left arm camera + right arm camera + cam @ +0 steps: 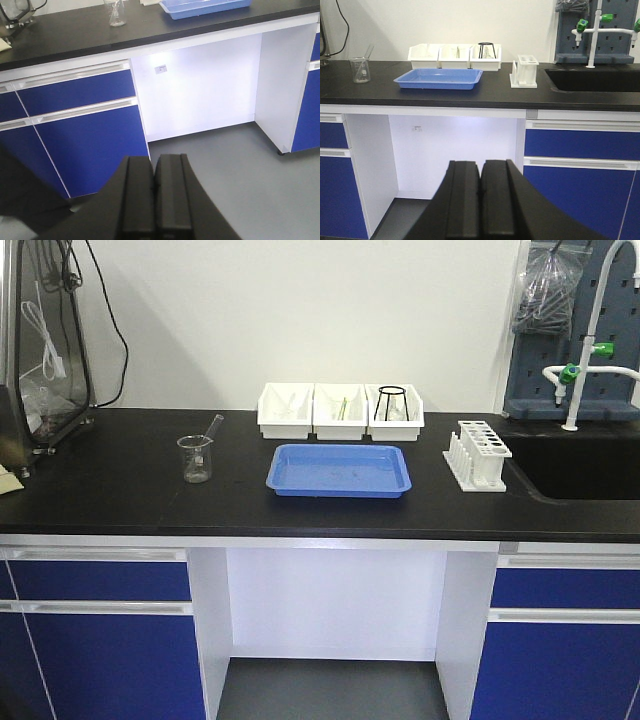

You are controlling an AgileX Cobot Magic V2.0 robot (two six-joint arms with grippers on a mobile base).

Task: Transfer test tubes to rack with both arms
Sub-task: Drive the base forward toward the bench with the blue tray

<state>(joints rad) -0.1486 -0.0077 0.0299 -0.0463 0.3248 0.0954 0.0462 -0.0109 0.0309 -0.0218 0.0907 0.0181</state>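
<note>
On the black counter (120, 480) a clear glass beaker (195, 458) stands toward the left, and one test tube (213, 427) leans in it, its rim tilted up and to the right above the beaker's lip. Glare and the clear glass make it impossible to tell whether more tubes are inside. The rack (477, 453) stands well apart from it at the right end of the counter, just beside the sunken sink (585, 468). Its pegs are on the left side, and the contents of its holes are too small to make out. Between beaker and rack lies a blue tray (340, 470), with three white bins (340, 412) in a row behind it. The right-hand bin holds a black wire stand (392, 402), while the contents of the other two are blurred. A white tap (580, 360) with green knobs rises behind the sink and is cut off by the top edge. Neither arm appears in the front view. In the left wrist view, the left gripper (155, 165) is low before the blue cabinet fronts (85, 130) and the grey floor (240, 170), its two fingers pressed together with nothing between them. There the beaker is cropped by the top edge. The right gripper (480, 167) is likewise closed on nothing and is below counter height, facing the knee space.
</note>
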